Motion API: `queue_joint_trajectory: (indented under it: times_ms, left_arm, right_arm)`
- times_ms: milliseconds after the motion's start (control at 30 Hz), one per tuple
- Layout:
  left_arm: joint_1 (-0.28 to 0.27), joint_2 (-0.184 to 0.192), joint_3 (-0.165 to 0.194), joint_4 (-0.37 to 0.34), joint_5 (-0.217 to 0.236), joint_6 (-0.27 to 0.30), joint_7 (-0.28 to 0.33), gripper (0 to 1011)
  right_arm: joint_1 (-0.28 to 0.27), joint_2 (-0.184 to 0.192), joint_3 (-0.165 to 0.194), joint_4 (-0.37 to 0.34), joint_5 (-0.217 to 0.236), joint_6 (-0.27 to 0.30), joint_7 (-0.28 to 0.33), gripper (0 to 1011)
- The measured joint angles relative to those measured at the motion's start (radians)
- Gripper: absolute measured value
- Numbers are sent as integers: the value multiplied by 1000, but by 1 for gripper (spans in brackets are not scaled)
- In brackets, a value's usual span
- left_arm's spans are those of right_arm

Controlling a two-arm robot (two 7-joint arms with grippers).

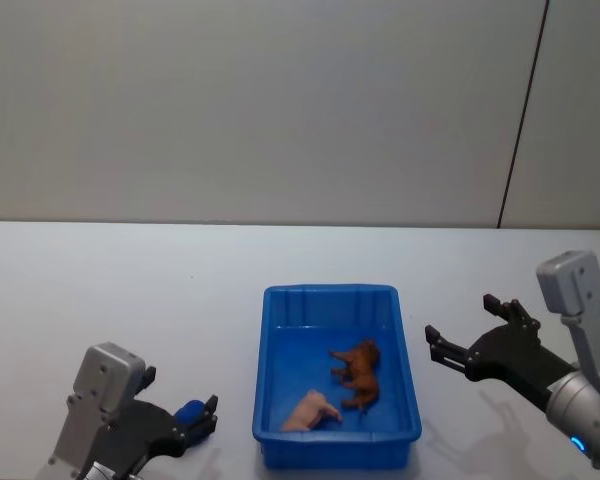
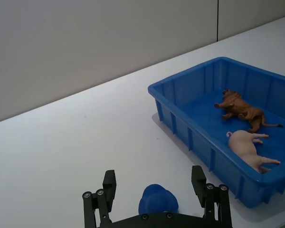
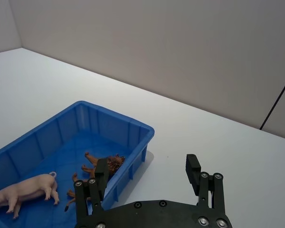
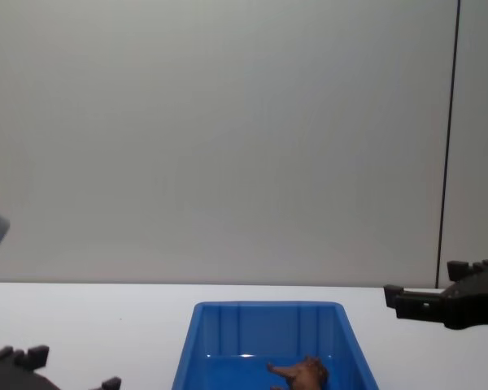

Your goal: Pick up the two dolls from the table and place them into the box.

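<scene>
Both dolls lie on their sides inside the blue box (image 1: 330, 292) at the middle of the white table (image 1: 130, 300). The brown doll (image 1: 358, 372) is near the box's centre, and the pale pink doll (image 1: 312, 411) lies at its near left corner. In the left wrist view the brown doll (image 2: 240, 110) and the pink doll (image 2: 249, 149) rest apart on the box floor. My left gripper (image 1: 180, 388) hovers open left of the box, with nothing held. My right gripper (image 1: 461, 318) is open to the right of the box, also with nothing held.
A small rounded blue piece (image 2: 157, 200) sits low between the left gripper's fingers, on the table. A plain grey wall with a dark vertical seam (image 1: 520, 120) stands behind the table. Apart from the blue piece, bare tabletop surrounds the box.
</scene>
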Motion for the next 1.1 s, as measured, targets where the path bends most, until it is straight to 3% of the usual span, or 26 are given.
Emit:
queue_joint_trajectory:
  times_ms: [367, 667, 1100]
  left_arm:
    - [-64, -56, 5, 165, 14, -47, -102, 1001]
    - [-96, -80, 6, 246, 29, -48, -163, 985]
    - [-125, -96, 4, 295, 59, -18, -221, 634]
  right_arm:
    - [0, 1, 0, 0, 0, 0, 0, 1001]
    - [0, 1, 0, 0, 0, 0, 0, 1001]
    - [0, 1, 0, 0, 0, 0, 0, 1001]
